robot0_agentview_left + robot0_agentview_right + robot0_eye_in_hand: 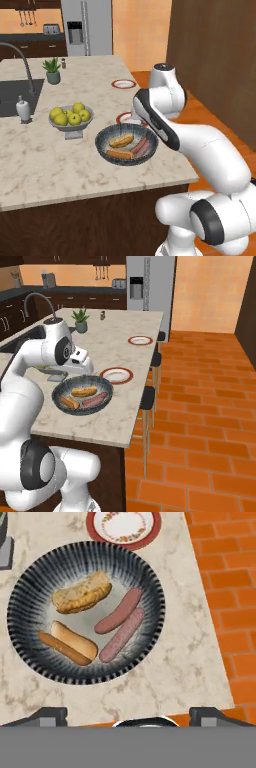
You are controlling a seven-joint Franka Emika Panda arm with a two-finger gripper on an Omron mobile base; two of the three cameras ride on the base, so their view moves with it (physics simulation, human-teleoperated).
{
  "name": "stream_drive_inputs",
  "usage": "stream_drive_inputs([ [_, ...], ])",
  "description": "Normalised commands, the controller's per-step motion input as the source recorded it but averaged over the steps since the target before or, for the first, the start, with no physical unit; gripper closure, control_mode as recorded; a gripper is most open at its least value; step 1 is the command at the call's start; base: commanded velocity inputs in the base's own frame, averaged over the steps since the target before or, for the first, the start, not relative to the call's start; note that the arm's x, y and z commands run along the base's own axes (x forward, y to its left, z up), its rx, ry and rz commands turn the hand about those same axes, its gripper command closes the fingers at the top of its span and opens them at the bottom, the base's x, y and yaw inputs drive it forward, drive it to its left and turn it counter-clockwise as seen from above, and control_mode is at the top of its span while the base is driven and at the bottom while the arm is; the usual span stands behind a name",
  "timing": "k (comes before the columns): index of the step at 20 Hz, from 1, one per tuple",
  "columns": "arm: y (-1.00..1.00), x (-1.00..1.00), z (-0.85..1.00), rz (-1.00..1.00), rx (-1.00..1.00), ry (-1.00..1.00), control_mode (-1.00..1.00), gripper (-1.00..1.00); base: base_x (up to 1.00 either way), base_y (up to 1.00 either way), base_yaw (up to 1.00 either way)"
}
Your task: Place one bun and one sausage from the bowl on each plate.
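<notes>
While your tool [128,714] is hovering open, centre it lengthwise over one sausage [118,610] in the bowl [30,594].

One bowl [30,642], two buns [82,592], three sausages [119,611], two plates [117,375], five apples [70,115].

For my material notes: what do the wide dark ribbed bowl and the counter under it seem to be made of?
The wide dark ribbed bowl looks like glazed ceramic: streaked rim, speckled grey inside. The pale counter looks like polished marble or similar stone, judging by its beige veining.
</notes>
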Motion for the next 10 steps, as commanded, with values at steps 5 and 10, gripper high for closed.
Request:
stream_drive_inputs([
  [5, 0.11, 0.54, -0.84, -0.43, 0.07, 0.03, -1.00, -1.00, 0.00, 0.00, 0.00],
  [10, -0.09, 0.64, -0.75, -0.19, -0.03, 0.14, -1.00, -1.00, 0.00, 0.00, 0.00],
])
